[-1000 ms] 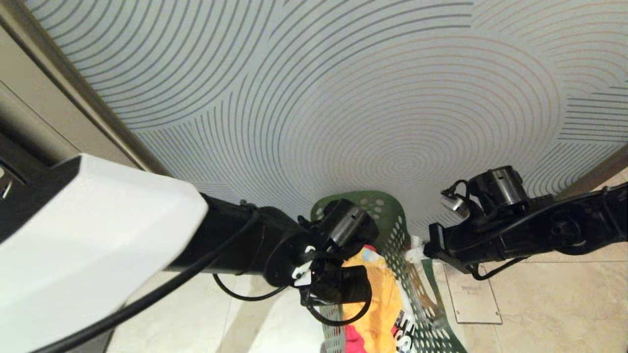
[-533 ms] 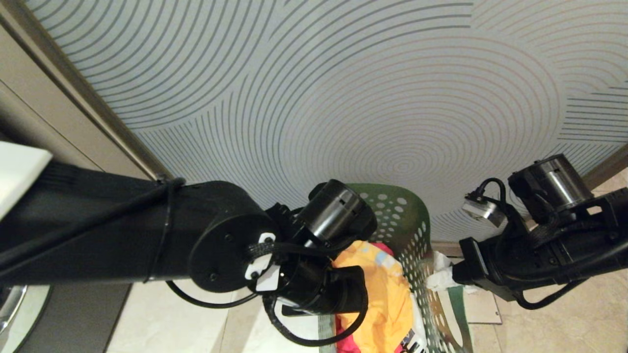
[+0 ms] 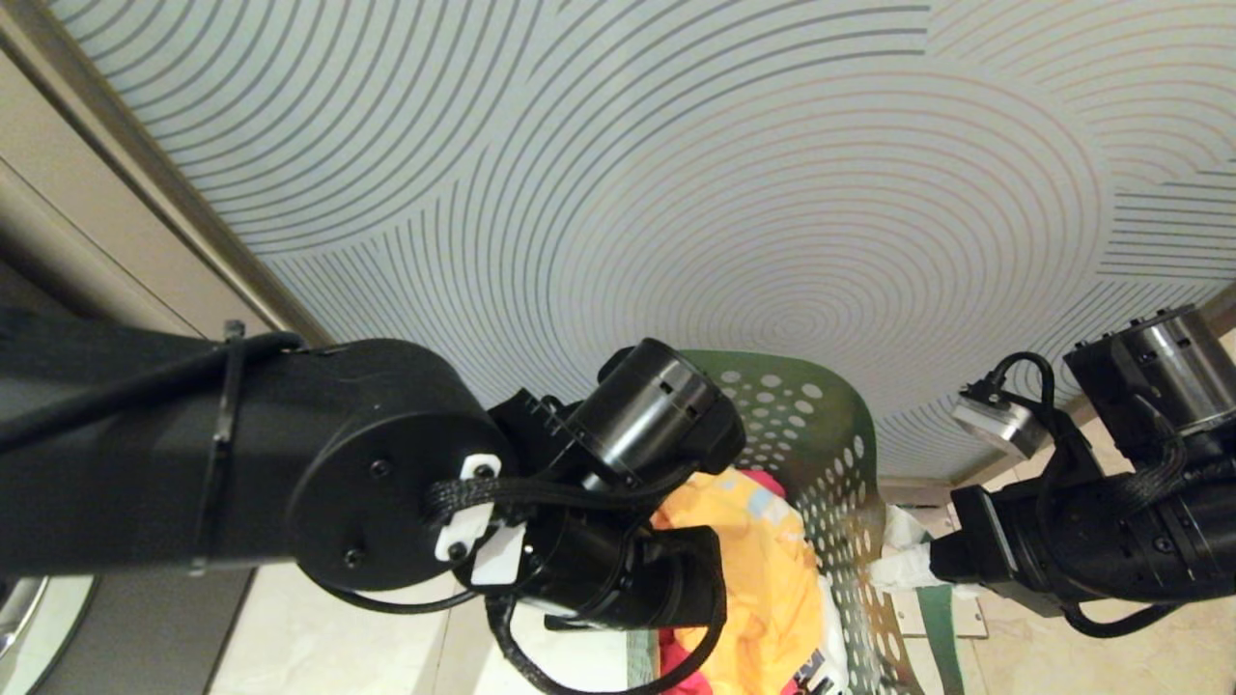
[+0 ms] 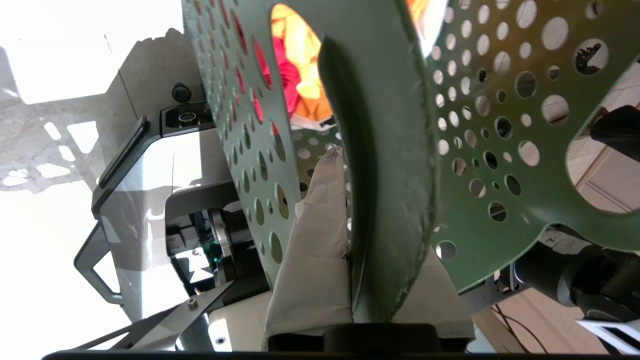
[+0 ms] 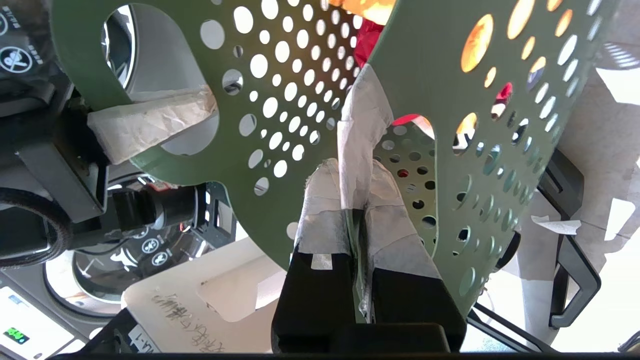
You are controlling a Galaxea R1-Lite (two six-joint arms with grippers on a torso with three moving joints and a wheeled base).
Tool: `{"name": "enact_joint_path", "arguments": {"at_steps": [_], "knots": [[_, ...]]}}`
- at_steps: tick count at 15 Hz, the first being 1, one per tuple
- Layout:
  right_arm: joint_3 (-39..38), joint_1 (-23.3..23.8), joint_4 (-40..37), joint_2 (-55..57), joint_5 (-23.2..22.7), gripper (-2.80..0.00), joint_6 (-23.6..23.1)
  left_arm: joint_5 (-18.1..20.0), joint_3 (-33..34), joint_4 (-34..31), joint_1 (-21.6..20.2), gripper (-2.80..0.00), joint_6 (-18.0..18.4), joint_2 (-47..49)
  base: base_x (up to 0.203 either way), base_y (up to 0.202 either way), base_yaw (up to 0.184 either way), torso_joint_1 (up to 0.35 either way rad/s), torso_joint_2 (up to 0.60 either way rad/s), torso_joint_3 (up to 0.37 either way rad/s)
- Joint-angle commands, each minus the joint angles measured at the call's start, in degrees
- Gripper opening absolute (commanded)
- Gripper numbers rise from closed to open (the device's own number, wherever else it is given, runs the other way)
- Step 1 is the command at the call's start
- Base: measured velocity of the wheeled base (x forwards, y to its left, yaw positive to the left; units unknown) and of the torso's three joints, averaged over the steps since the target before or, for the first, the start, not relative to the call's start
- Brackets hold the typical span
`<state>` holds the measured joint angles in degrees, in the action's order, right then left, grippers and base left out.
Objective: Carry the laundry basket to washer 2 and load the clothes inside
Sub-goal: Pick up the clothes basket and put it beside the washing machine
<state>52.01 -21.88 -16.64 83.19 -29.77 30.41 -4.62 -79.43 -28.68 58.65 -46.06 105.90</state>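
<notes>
Both arms hold the laundry basket (image 3: 830,454) by its rim in front of the patterned wall (image 3: 676,174). The left gripper (image 4: 350,240) is clamped on one rim edge, the right gripper (image 5: 357,220) on the opposite edge — its 2 taped fingers (image 5: 320,210) pinch the green plastic. The clothes (image 3: 763,579) lie inside, yellow-orange above red-pink. Compared with 1 second ago, the basket shows higher and larger in the head view, and both arms have risen with it — the right one further toward the edge.
</notes>
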Motion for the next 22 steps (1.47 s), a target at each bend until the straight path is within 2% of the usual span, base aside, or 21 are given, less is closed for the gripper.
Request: {"name": "enact_joint_path", "arguments": {"at_steps": [1, 22], "knots": [[-0.1, 0.0, -0.1, -0.3, -0.2, -2.80, 0.2, 0.0, 0.0, -0.2, 0.2, -2.80, -0.2, -0.1, 0.000, 0.000, 0.000, 0.002, 0.00, 0.088], [-1.3, 0.0, -0.1, -1.7, -0.1, -2.80, 0.1, -0.2, 0.1, -0.7, 1.6, -2.80, 0.1, 0.7, 0.000, 0.000, 0.000, 0.002, 0.00, 0.195]]}}
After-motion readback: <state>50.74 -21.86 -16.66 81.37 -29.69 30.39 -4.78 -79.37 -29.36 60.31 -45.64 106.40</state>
